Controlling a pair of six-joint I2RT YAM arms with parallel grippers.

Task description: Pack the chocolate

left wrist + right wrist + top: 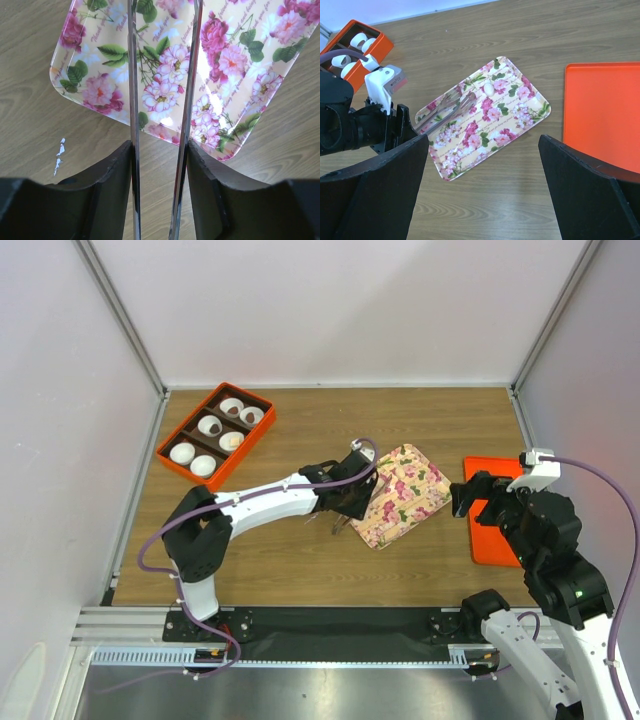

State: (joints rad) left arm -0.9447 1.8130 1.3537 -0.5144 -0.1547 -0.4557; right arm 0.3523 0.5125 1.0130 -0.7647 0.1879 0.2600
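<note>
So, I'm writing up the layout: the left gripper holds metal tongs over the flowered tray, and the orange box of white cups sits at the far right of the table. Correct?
No: the orange box of white cups sits at the far left of the table, as the top view shows. The left gripper does hold metal tongs over the flowered tray.

Brightly and evenly lit from overhead in the top view, with only soft, short shadows under the arms on the wooden table and pale walls almost washed out. Strong white glare on the glossy flowered tray in the left wrist view, mirror reflections of its flowers along the metal tongs, and soft focus on the black left fingers nearest the lens. Sharp at mid-distance in the right wrist view, dark and blurred at the near right fingers.
</note>
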